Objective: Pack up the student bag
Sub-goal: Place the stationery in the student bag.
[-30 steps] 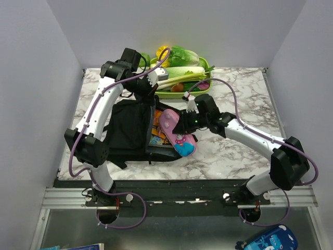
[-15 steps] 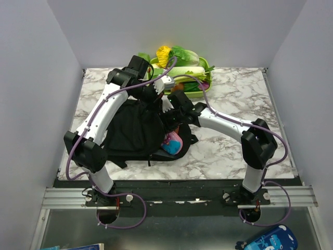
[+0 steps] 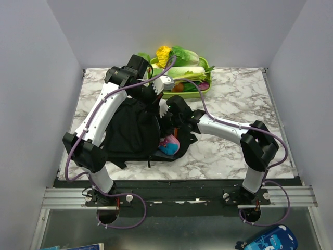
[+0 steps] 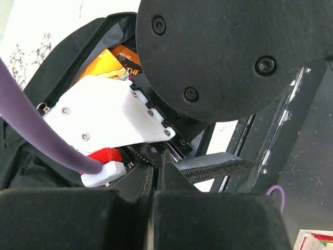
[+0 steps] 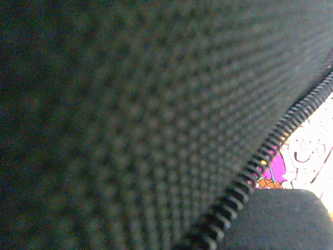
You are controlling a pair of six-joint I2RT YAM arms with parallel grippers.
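The bag lies on the table, its mouth held up by the left claw, pinched on the fabric. The right claw is at the bag mouth; I cannot tell its grip. The pencil case pokes out: push it deeper, clear of the zip.

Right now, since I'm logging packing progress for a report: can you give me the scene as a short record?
bag: student bag, open on the marble table
inside: orange books
case: pink pencil case, partly in the bag mouth
left arm: left claw shut on the bag's zip edge
right arm: right claw at the bag mouth, grip can't be told
behind: green tray of vegetables
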